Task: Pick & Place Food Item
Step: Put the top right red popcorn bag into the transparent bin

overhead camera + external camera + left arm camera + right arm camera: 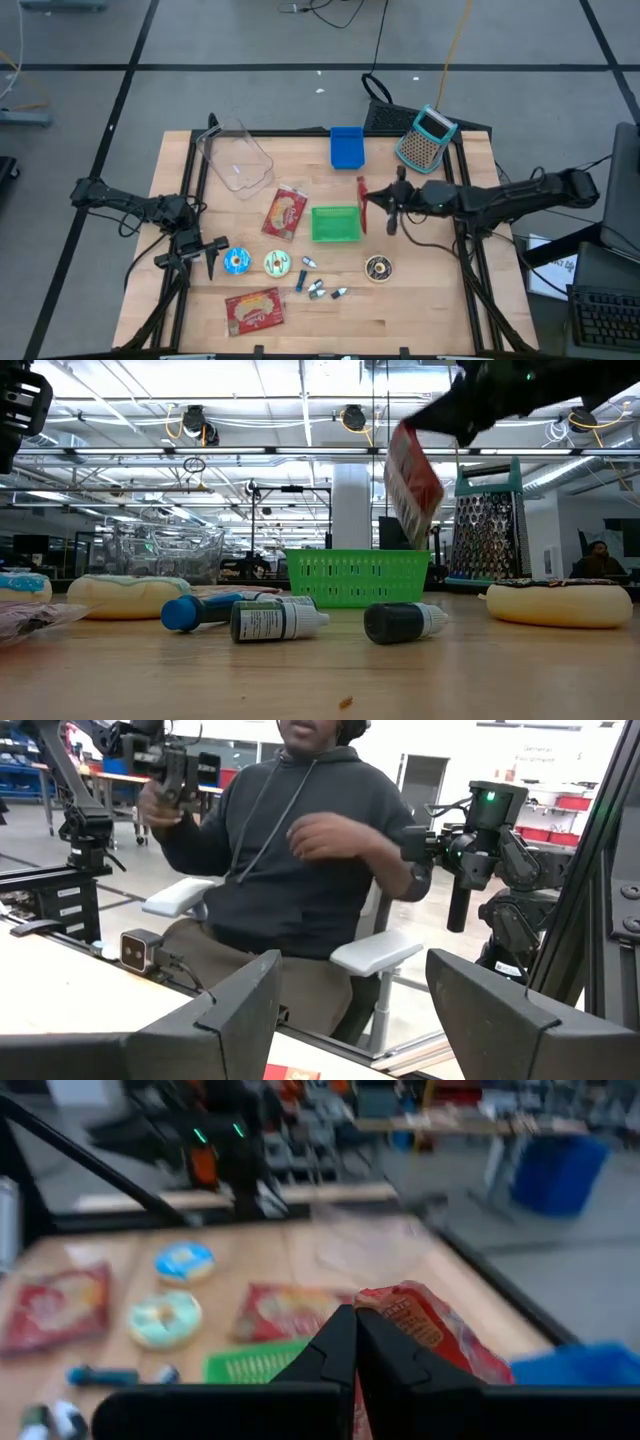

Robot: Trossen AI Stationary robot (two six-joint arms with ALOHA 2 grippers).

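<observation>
Just beside green basket (335,223), red snack packet (361,197) in right claw (368,203)

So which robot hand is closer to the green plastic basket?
The right. Its gripper hangs just off the green plastic basket, fingers shut on a red snack packet. The left gripper waits across the table beyond the blue-iced doughnut.

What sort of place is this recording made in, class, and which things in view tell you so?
Probably a robotics lab or workshop: a wooden table set with two robot arms, exposed ceiling ducts and strip lights overhead, and a seated person working control handles beside more arm rigs.
</observation>
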